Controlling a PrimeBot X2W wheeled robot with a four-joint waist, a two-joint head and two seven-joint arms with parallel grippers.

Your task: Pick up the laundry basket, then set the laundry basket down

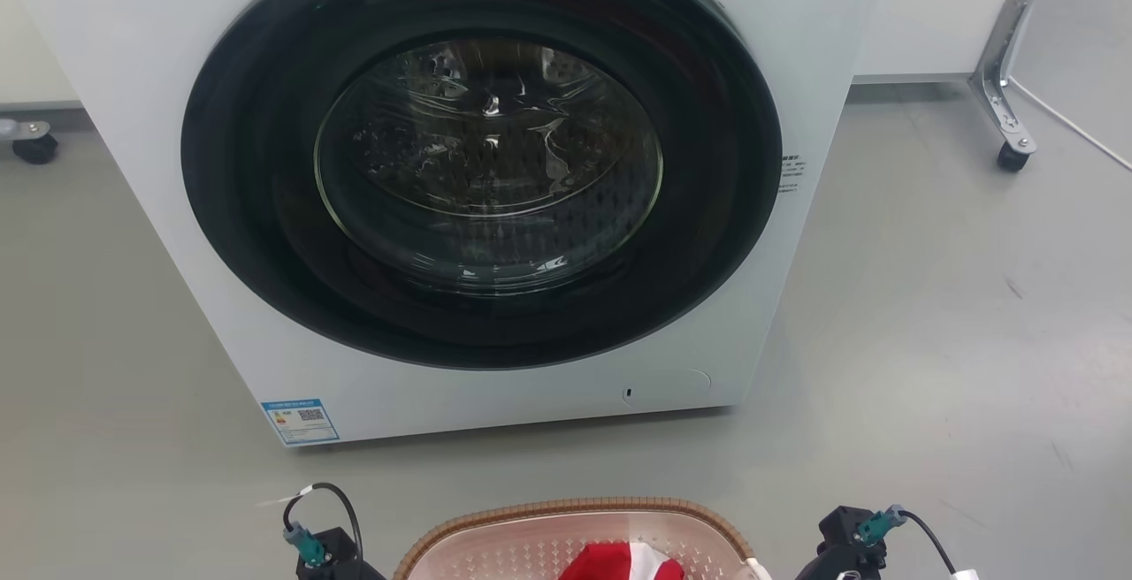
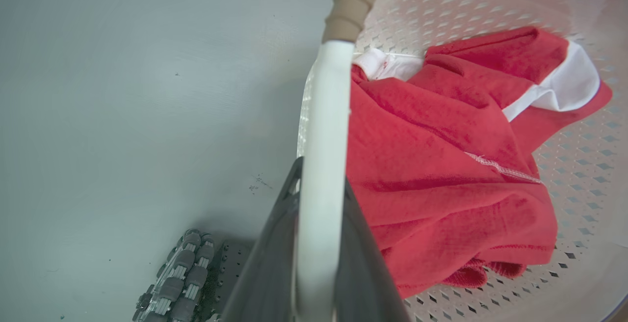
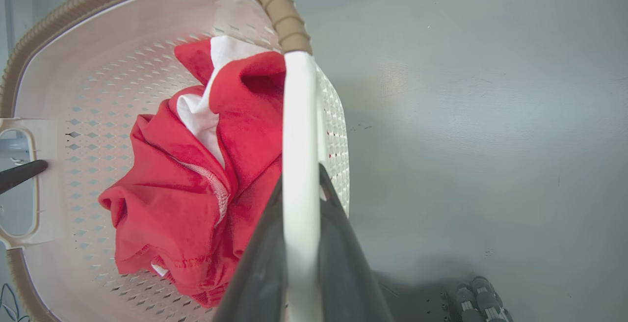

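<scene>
1. On the grey floor [image 1: 929,341], in front of the robot, stands a big white washing machine [image 1: 482,182]. Its round dark door is shut.
2. Close to the robot, between its two arms, is the laundry basket [image 1: 575,506]. It is near the washing machine but not touching it. I cannot tell if its bottom is on the floor or just off it.
3. Inside the basket lies a red cloth [image 2: 441,165] with white bits. It is bunched up and sits low, under the brown rim.
4. The left claw [image 2: 321,174] is closed on the left handle [image 2: 326,101]. One dark finger is on each side of the white bar, pressed against it.
5. The right claw [image 3: 300,174] is closed on the right handle [image 3: 297,106] in the same way.
6. I think the job now is to carry the basket with both claws. To do it well, both arms should go up or down together at the same speed. Then the basket stays flat and the cloth does not tip out. The squeeze should be firm, because the bars look smooth and could slip.
7. A small grey wheel [image 2: 176,278], which looks like the robot's own, is on the floor under the left claw. The basket should go down softly, away from it. The claws should open only when the bottom rests on the floor.
</scene>
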